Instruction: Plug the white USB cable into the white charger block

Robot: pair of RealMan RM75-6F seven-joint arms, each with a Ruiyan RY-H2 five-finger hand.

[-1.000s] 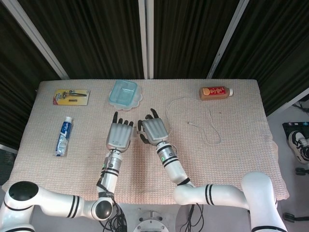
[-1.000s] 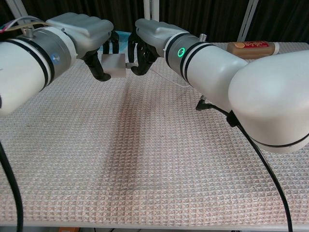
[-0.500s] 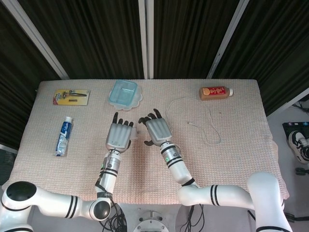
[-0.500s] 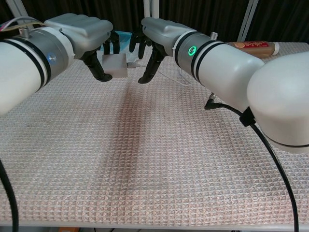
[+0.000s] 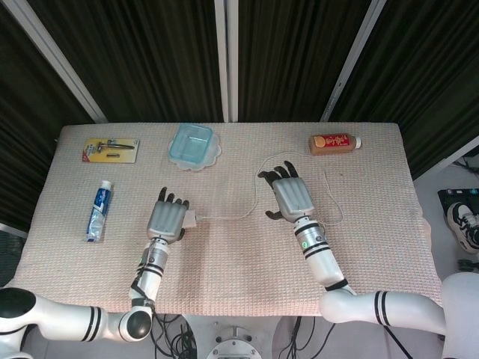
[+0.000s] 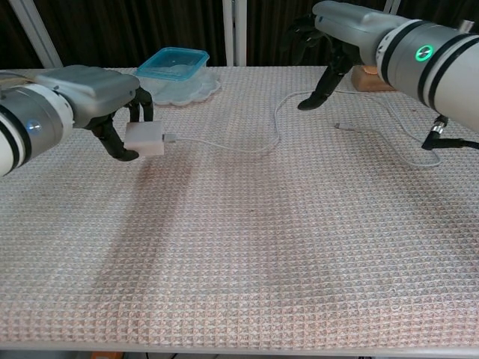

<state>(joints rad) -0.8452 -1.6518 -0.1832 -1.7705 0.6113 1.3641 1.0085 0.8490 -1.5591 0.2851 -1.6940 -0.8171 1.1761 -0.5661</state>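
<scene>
My left hand (image 5: 167, 219) (image 6: 105, 97) grips the white charger block (image 6: 144, 139) (image 5: 189, 221) just above the mat at the left of centre. The white USB cable (image 5: 258, 191) (image 6: 275, 129) has its plug in the block's right side. From there it runs right across the mat, loops back and ends in a loose end (image 5: 297, 191). My right hand (image 5: 290, 194) (image 6: 340, 34) hovers open above the cable's loop, fingers spread, holding nothing.
A clear blue container (image 5: 194, 145) (image 6: 174, 66) stands at the back. A brown bottle (image 5: 334, 141) lies at the back right. A toothpaste tube (image 5: 98, 211) and a carded tool pack (image 5: 111, 149) lie at the left.
The right hand has let go of the cable and moved away to the right, opening. The left hand has drawn left and toward the front with the block, cable plugged in.
</scene>
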